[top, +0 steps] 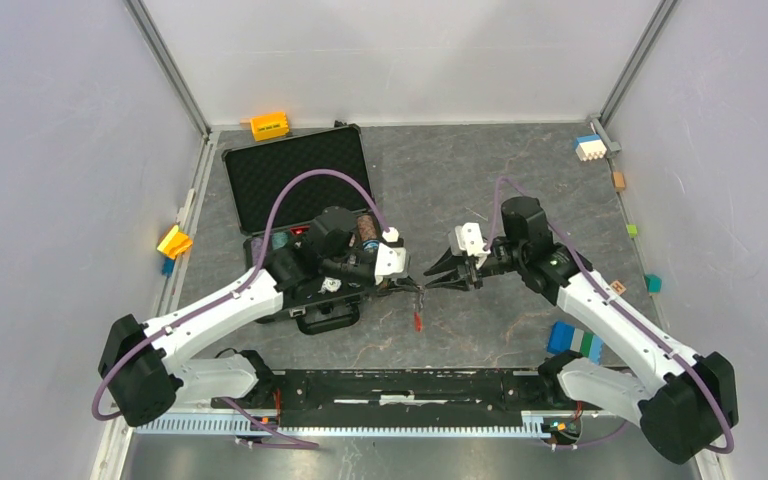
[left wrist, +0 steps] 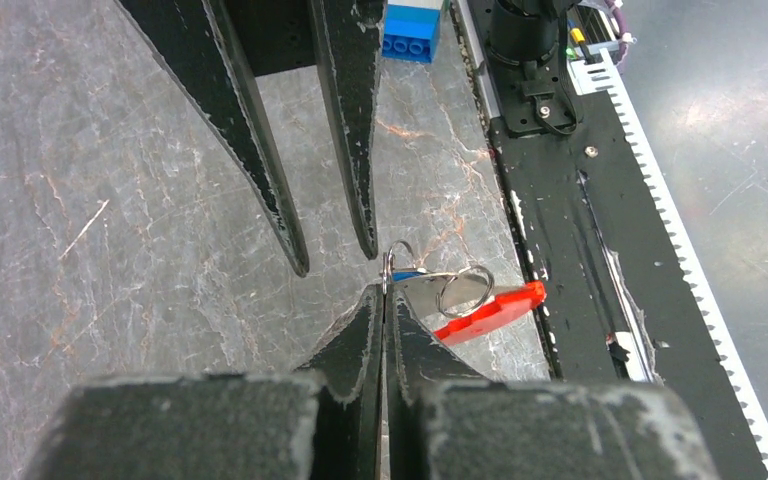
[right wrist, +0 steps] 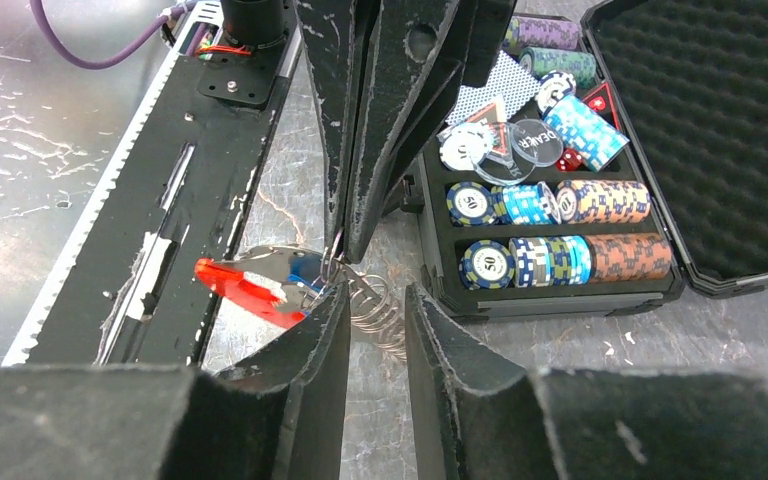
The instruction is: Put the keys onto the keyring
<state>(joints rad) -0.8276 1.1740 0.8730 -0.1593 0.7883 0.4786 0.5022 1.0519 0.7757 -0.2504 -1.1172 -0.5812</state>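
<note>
My left gripper (left wrist: 385, 292) is shut on a thin silvery loop of the keyring (left wrist: 392, 262), held above the table. A blue-headed key (left wrist: 410, 274), a round silver ring (left wrist: 465, 290) and the red strip (left wrist: 490, 312) hang beside its tips. My right gripper (right wrist: 375, 290) faces it tip to tip, open, with a narrow gap. A coil of silvery loops (right wrist: 378, 315) shows in that gap, and I cannot tell whether the jaws touch it. The red strip (right wrist: 245, 290) and blue key (right wrist: 307, 268) lie just left of the right fingers. From above, both grippers meet at mid-table (top: 426, 282).
An open black case (top: 300, 175) of poker chips (right wrist: 550, 205) sits right behind the left gripper. A blue block (top: 572, 340) lies by the right arm. Small coloured blocks (top: 269, 125) line the table edges. The black base rail (top: 410, 385) runs along the near edge.
</note>
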